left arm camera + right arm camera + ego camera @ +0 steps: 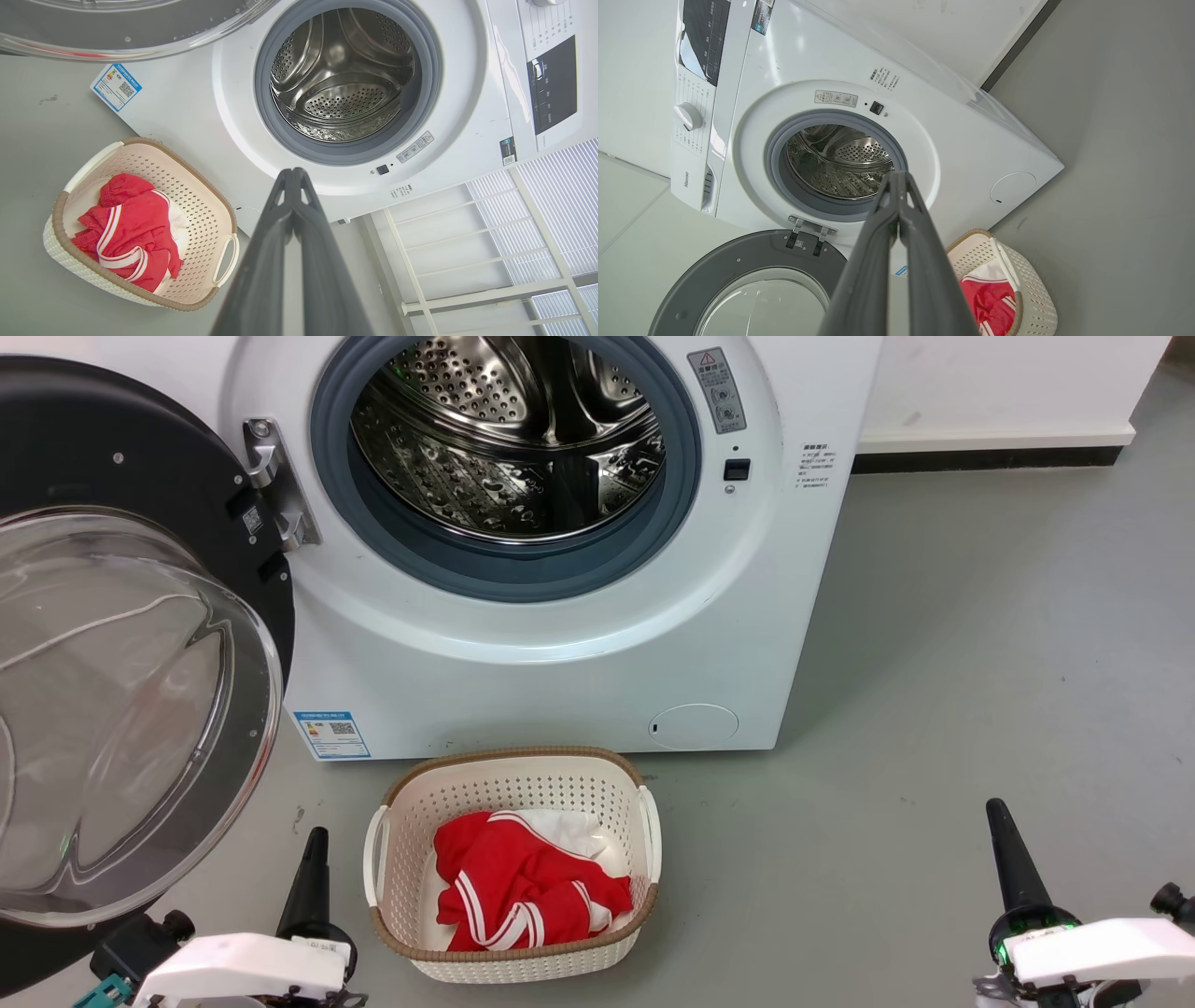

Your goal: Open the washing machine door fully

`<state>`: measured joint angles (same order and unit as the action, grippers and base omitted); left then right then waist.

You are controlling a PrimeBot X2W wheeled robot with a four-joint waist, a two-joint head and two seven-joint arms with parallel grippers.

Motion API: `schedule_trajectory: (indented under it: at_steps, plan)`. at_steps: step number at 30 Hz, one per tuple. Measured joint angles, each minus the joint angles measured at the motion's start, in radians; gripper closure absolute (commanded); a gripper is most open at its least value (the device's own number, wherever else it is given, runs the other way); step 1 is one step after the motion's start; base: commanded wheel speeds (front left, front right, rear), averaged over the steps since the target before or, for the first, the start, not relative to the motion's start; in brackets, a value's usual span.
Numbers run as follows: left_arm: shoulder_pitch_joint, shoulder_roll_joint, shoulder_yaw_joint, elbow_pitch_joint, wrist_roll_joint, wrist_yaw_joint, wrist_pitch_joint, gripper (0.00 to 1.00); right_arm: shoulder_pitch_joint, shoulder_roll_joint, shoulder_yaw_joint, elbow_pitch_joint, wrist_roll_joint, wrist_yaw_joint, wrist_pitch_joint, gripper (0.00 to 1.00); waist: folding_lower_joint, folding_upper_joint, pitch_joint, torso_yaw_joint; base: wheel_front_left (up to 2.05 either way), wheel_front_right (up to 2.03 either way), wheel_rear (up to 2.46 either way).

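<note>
washing machine [560, 663]: 1 | washing machine door [140, 457]: 1 | basket [513, 758]: 1 | end effectors [317, 840] [996, 812]: 2

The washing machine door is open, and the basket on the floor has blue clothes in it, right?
Not quite. The clothes in the basket are red and white, not blue, as the head view shows. The rest holds: the washing machine door is swung open, and the basket sits on the floor.
</note>
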<state>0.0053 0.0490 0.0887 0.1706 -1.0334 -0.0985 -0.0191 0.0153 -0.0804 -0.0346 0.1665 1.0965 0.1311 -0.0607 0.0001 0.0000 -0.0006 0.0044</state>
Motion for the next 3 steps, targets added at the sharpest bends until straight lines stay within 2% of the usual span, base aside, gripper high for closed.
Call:
schedule_trajectory:
  at_steps: [3]
  plan:
    - [-0.010, 0.000, 0.002, 0.004, -0.033, -0.004, 0.009, 1.00, -0.011, 0.000, -0.002, 0.004, 0.034, 0.000, 0.009, 1.00, 0.0000, 0.0000, 0.000, 0.000, 0.00, 0.00, 0.00]
